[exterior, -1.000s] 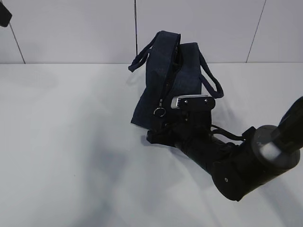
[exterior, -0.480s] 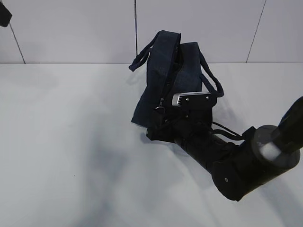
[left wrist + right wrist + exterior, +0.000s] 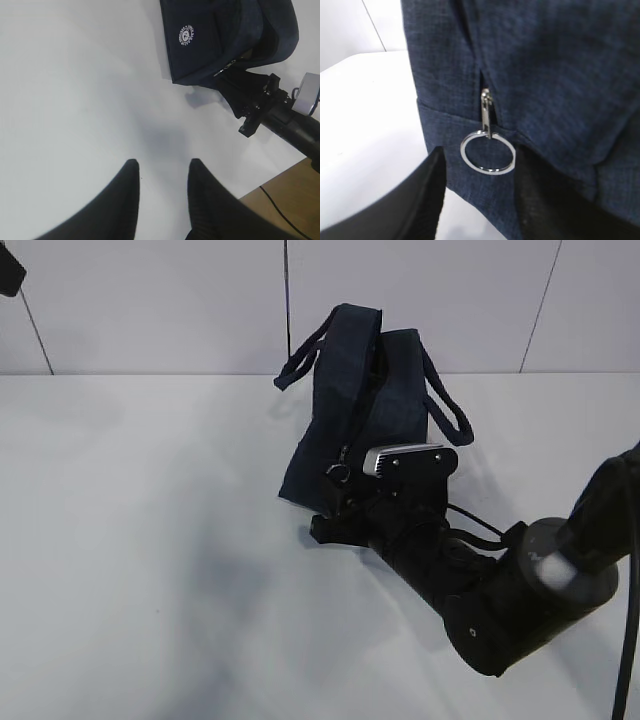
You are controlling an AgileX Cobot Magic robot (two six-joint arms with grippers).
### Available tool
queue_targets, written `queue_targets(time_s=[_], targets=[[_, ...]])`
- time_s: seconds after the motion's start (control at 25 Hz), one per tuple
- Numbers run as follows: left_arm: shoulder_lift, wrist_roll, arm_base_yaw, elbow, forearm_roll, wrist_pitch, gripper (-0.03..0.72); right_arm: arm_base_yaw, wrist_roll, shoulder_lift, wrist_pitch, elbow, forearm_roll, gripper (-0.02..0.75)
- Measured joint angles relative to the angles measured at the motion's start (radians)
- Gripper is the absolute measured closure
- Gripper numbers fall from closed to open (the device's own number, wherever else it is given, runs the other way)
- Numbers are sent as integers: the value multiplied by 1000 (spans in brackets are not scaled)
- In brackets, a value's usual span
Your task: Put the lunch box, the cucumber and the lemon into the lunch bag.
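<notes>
The dark navy lunch bag (image 3: pixel 350 390) stands on the white table, handles up. It also shows in the left wrist view (image 3: pixel 210 45) with its white logo (image 3: pixel 185 35), and fills the right wrist view (image 3: pixel 560 75). Its silver ring pull (image 3: pixel 488 153) hangs at the near end of the zipper (image 3: pixel 338 474). My right gripper (image 3: pixel 480 155) is open, its fingers either side of the ring, close to the fabric; it also shows in the exterior view (image 3: pixel 335 522). My left gripper (image 3: pixel 162 165) is open and empty above bare table. The lunch box, cucumber and lemon are out of view.
The white table (image 3: pixel 150 540) ends at a tiled wall (image 3: pixel 150 300) behind the bag. A wooden surface with a cable (image 3: pixel 285 200) lies beyond the table's edge in the left wrist view. A dark arm part (image 3: pixel 8 270) sits at the exterior view's top left corner.
My right gripper has edged a little closer to the bag's zipper end, and the ring pull has shifted slightly upward. The bag has barely moved.
</notes>
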Motion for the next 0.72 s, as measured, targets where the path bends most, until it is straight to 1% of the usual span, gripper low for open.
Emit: queue_targets(time_s=[0.16,0.24,0.44,0.72], targets=[[0,0,0,0,0,0,451,0,0,0,2,0,0,290],[0,0,0,0,0,0,451,0,0,0,6,0,0,262],[0,0,0,0,0,0,451,0,0,1,13,-14,0,243],[0,0,0,0,0,0,451,0,0,28,13,-51,17,251]])
